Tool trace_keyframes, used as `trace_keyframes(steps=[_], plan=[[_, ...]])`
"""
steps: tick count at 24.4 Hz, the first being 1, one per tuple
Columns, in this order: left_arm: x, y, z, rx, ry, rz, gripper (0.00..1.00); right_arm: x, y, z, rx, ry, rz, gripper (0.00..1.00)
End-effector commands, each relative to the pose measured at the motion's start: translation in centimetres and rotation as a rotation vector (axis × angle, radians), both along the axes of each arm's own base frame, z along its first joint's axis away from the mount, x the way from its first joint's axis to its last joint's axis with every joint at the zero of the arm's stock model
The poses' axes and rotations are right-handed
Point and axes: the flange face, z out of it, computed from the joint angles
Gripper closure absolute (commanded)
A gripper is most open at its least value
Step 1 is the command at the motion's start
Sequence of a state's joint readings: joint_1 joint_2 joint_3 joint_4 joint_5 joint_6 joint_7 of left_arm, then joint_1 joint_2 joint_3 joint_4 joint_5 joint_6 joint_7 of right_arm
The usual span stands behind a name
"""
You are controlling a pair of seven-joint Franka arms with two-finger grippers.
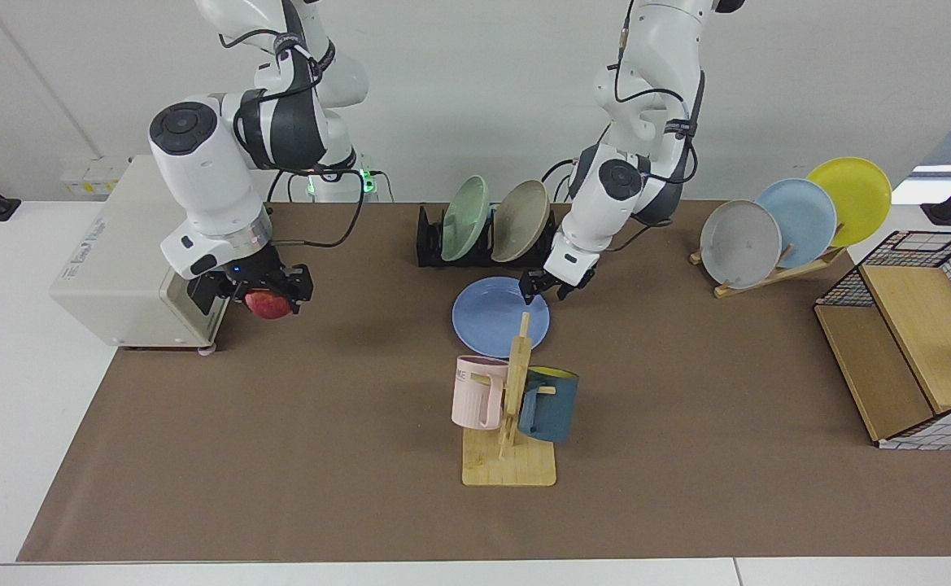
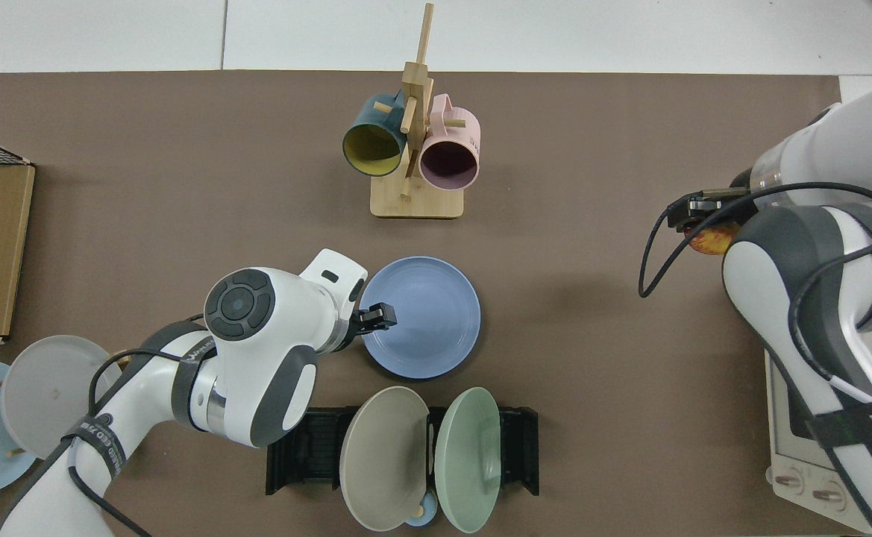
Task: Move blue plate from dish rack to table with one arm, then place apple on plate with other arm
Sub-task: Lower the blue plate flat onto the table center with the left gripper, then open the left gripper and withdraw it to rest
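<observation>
The blue plate [image 1: 495,317] [image 2: 424,321] lies flat on the table's brown mat [image 1: 687,407], just in front of the black dish rack [image 1: 434,244] [image 2: 305,447]. My left gripper [image 1: 546,291] [image 2: 382,318] hovers open over the plate's rim on the rack side, gripping nothing. Off to the side, in front of the toaster oven, my right gripper [image 1: 266,299] [image 2: 706,224] is shut on the red apple [image 1: 268,307] [image 2: 711,242] and holds it well above the mat. The top view shows only part of the apple, under the arm.
A green plate [image 1: 465,218] and a beige plate [image 1: 521,220] stand in the dish rack. A wooden mug tree [image 1: 512,423] with two mugs stands close in front of the blue plate. A wooden stand [image 1: 768,273] holds three plates; a wire-and-wood shelf [image 1: 906,350] sits beyond it.
</observation>
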State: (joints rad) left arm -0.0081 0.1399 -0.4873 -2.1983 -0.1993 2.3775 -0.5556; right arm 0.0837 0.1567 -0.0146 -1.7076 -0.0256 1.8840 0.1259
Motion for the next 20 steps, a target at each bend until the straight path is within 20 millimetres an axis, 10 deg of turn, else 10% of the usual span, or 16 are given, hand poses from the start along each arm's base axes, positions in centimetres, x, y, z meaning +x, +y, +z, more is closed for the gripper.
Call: trace_keyframes(steps=[1,17,20], plan=[[2.5,2.8,4.5,0.118,-0.011,-0.030,0.00,-1.2,-0.3,-0.5,-0.003,0.019,0.018,1.00],[4.7,22.2,26.2,0.246,-0.006,-0.104,0.00,-2.2,-0.4,-1.1,-0.003,0.020,0.018,1.00],[4.4,24.8,27.6,0.235,0.005,-0.145,0.00,-2.2,-0.3,-1.1,-0.003,0.020,0.014,1.00]])
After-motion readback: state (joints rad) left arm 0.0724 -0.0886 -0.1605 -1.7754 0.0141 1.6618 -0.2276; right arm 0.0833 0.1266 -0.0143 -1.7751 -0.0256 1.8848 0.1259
